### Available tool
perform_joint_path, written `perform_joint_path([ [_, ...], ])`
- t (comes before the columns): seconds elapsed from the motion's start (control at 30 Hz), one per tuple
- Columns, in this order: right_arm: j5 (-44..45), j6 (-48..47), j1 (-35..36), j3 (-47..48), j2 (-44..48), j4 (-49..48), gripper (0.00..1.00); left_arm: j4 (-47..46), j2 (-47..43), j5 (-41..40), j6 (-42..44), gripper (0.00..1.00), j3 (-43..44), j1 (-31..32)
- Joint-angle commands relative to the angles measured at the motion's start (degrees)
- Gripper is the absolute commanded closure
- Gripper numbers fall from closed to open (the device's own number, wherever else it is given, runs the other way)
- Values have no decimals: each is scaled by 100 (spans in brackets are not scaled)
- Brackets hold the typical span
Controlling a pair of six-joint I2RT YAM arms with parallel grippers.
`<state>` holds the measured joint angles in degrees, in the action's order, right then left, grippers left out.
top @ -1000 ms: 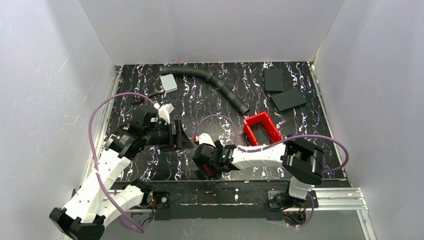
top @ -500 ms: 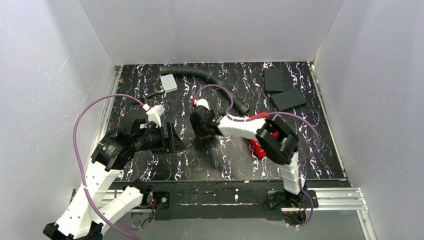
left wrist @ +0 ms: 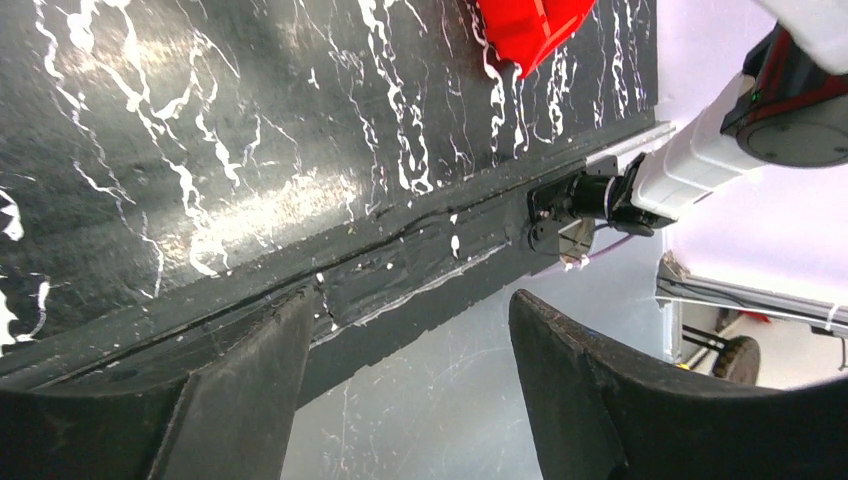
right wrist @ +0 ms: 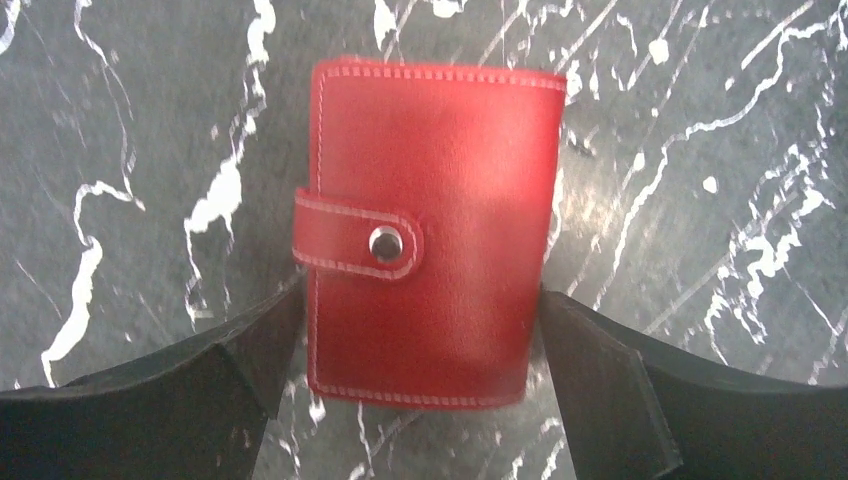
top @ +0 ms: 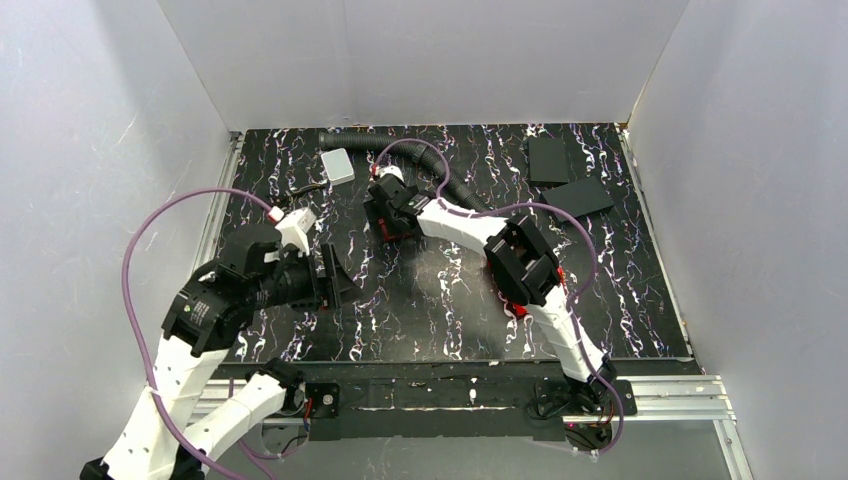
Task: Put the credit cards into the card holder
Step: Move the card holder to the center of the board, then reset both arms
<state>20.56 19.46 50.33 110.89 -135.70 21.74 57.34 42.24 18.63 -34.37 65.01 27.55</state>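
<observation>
The card holder [right wrist: 435,230], a small red wallet with its snap tab closed, sits between the fingers of my right gripper [right wrist: 420,300]. Both fingers touch its side edges, so the gripper is shut on it across its width. From above, the right gripper [top: 392,222] reaches over the far-left middle of the table, with only slivers of red showing under it. A pale grey-white stack of credit cards [top: 338,166] lies at the far left, a short way beyond that gripper. My left gripper [top: 335,278] hovers at the near left, open and empty, its fingers [left wrist: 250,380] pointing at the table's front edge.
A black corrugated hose [top: 405,148] runs across the far side next to the right gripper. Two black slabs [top: 548,158] [top: 578,198] lie at the far right. The red bin [left wrist: 530,25] is mostly hidden by the right arm from above. White walls enclose three sides.
The right arm has swung from the near centre to the far-left middle, carrying the red card holder. The left arm has drawn back toward the near left.
</observation>
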Motion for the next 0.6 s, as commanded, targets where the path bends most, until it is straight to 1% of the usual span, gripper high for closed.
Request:
perform_joint_path([
  [0.0,-109,-275,48,323,1055,771,2,423,312,-589,416,30,783,-22],
  [0.1,-155,-311,48,134,2015,1175,2,546,455,-938,511,28,1310,-22],
  [0.23,19,-349,39,-668,3614,1352,2,377,510,-1161,428,25,1836,-22],
  [0.33,132,-412,39,-1030,4843,1346,2,34,475,-1221,361,22,2137,-24],
  [0.43,376,-524,39,-1076,5747,1404,2,-400,387,-1269,395,19,2437,-22],
  [0.57,788,-724,39,-1054,6740,1214,2,-1036,192,-1438,622,13,2807,-22],
])
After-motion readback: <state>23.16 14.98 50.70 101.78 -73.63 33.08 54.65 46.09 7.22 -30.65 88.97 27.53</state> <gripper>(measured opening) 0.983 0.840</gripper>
